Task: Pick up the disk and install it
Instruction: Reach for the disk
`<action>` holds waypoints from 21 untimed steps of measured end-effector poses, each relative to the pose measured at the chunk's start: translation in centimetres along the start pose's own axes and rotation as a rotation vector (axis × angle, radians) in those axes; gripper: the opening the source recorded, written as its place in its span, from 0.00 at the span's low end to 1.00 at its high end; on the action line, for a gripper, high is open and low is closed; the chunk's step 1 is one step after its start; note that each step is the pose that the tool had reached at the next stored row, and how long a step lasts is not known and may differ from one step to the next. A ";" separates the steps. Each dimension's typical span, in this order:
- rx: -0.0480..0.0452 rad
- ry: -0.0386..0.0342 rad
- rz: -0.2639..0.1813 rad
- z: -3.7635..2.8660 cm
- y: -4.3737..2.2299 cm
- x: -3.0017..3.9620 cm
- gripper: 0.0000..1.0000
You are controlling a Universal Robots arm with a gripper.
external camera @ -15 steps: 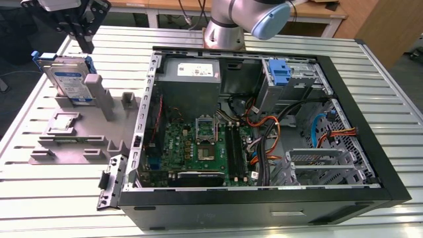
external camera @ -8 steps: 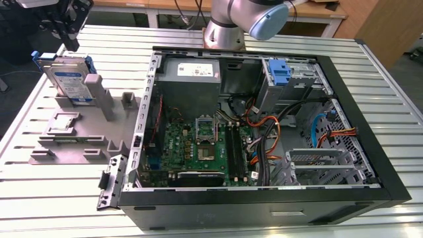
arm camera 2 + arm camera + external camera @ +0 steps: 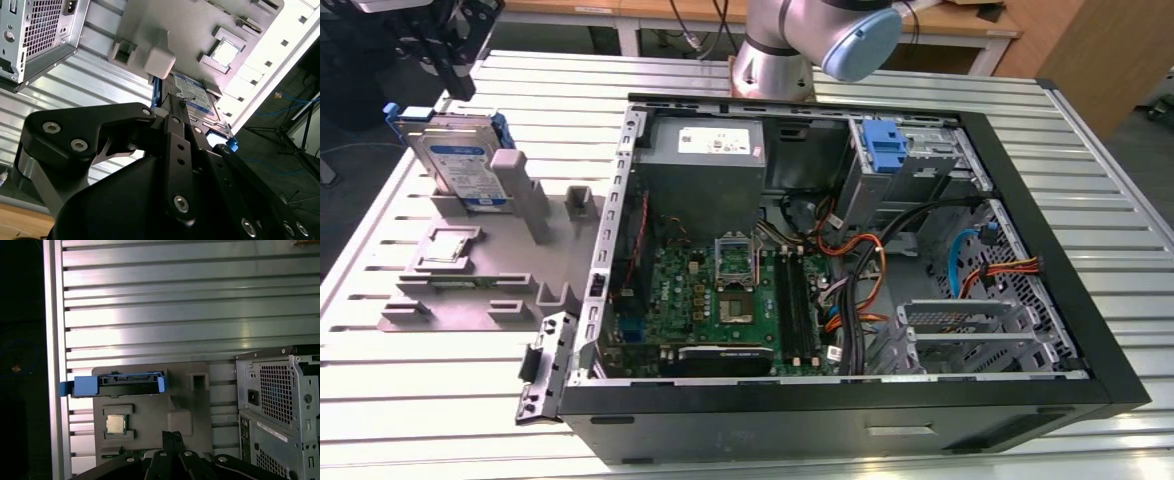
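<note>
We are looking at a slatted metal table (image 3: 1107,230), its ribs running across the exterior view from left to right. An open black computer case (image 3: 827,412) is lying directly on it (boards and cables facing up). Just beside the case, on the exterior view's left, a grey moulded holder plate (image 3: 467,295) is resting flat on the slats. We cannot tell whether plate and case are touching.
</note>
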State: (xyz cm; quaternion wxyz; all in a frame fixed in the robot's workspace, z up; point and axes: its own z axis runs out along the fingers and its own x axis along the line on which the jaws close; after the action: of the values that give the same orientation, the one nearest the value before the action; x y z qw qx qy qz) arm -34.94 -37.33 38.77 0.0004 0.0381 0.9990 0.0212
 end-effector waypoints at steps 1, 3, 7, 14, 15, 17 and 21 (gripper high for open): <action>0.0001 0.0001 0.000 0.00 0.00 0.00 0.11; 0.0000 0.0000 0.000 0.00 -0.01 0.04 0.11; 0.0000 0.0001 0.000 0.00 -0.01 0.14 0.11; 0.0000 0.0001 0.000 0.01 -0.03 0.50 0.11; 0.0000 0.0002 0.000 0.01 -0.04 0.57 0.11; 0.0000 0.0002 0.000 0.01 -0.04 0.72 0.11; 0.0000 0.0005 0.000 0.02 -0.05 1.06 0.11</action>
State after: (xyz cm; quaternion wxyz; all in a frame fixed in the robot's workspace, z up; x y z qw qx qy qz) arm -36.00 -37.30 38.75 0.0002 0.0382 0.9990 0.0212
